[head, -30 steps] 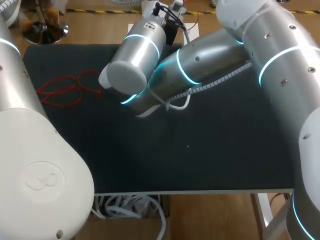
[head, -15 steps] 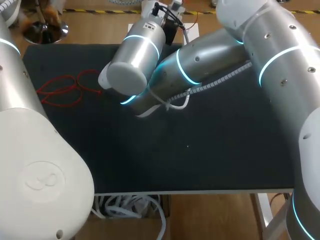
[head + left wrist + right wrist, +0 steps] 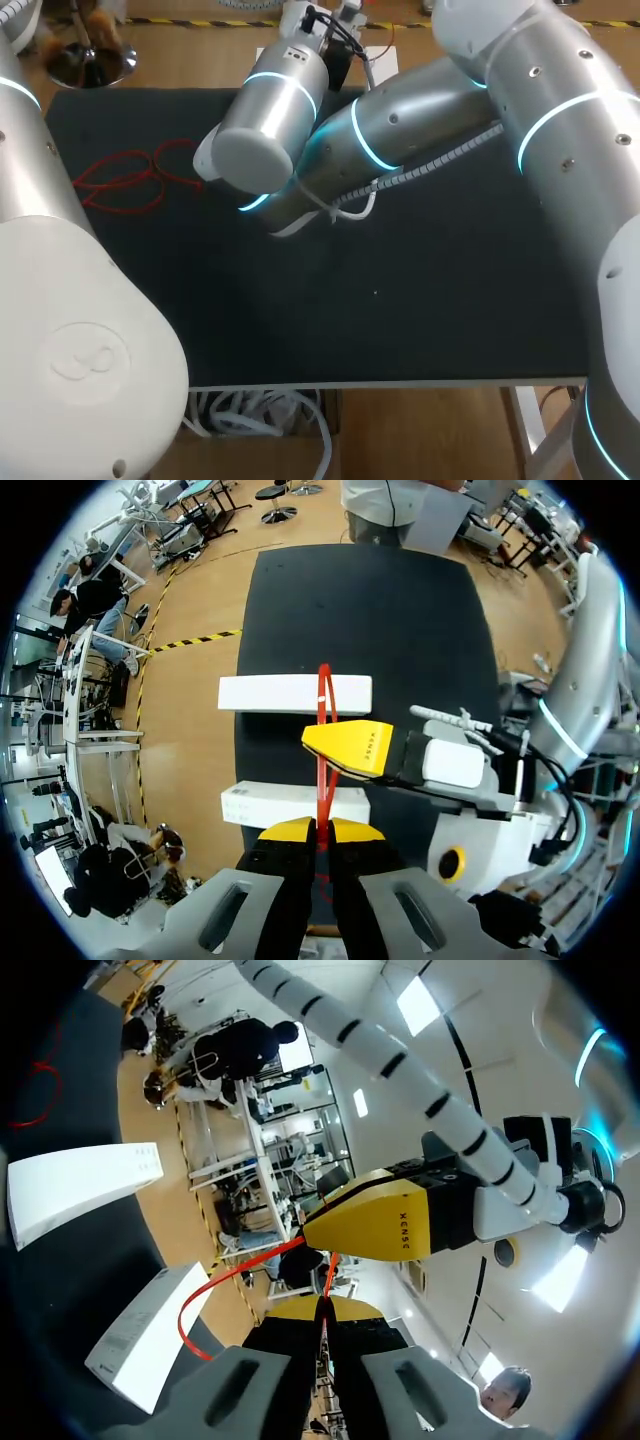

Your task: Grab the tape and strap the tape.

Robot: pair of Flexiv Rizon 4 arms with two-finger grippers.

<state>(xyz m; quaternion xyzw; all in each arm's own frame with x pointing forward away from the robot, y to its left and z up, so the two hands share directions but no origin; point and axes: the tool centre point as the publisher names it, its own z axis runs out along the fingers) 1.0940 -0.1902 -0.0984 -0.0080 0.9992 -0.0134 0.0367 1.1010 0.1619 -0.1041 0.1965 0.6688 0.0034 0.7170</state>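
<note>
tape (image 3: 322, 695) – red, thin, limp and light by the look, probably slick; strung above two white boxes (image 3: 260, 693) | left gripper (image 3: 315, 827) and right gripper (image 3: 322, 1308) both pinched on it, close together | best gripped flat, across its width | black table (image 3: 420, 300), matte; a red loop (image 3: 130, 180) lies well apart; arms crowd the far edge

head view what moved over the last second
The right arm edged slightly toward the view's left. The red loops on the table stayed put. No grasp or release shows; the left pincer and right pincer each clamp red tape.
</note>
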